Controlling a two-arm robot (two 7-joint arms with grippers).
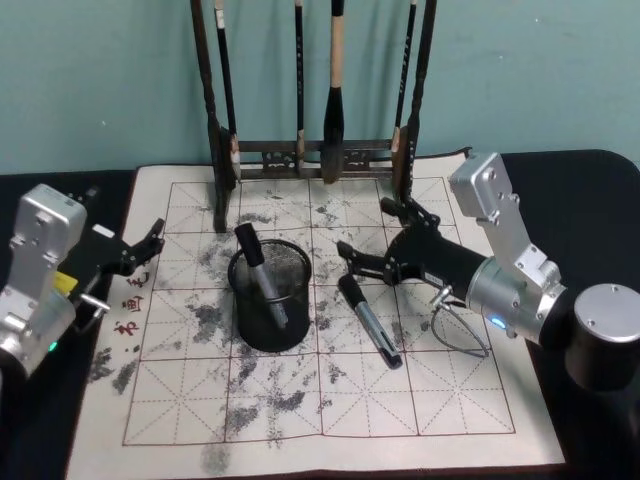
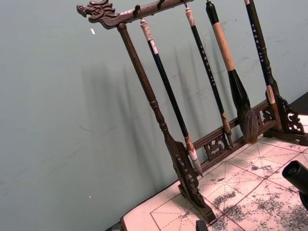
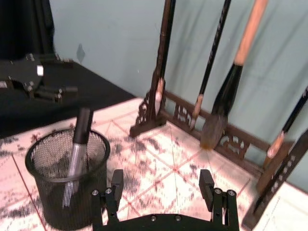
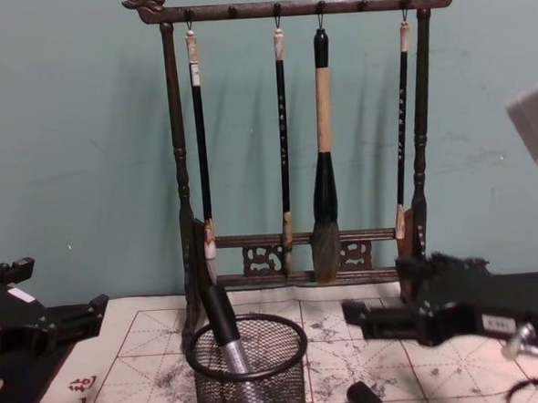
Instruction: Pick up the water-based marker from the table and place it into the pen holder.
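Observation:
A water-based marker (image 1: 369, 321) with a black cap and grey body lies flat on the gridded mat, just right of the pen holder (image 1: 250, 325); its cap end (image 4: 365, 398) shows in the chest view. The round black mesh pen holder (image 3: 53, 202) (image 4: 279, 370) has another marker (image 1: 262, 275) (image 3: 79, 144) (image 4: 227, 336) leaning inside it. My right gripper (image 1: 372, 232) (image 3: 161, 183) hovers open just behind the lying marker, nothing between its fingers. Parked at the mat's left edge, my left gripper (image 1: 148, 242) is open and holds nothing.
A tall dark wooden brush rack (image 1: 310, 150) (image 4: 300, 254) with several hanging brushes stands behind the holder. The ink-stained gridded mat (image 1: 420, 400) covers the black table. A thin cable loop (image 1: 460, 335) hangs from my right arm.

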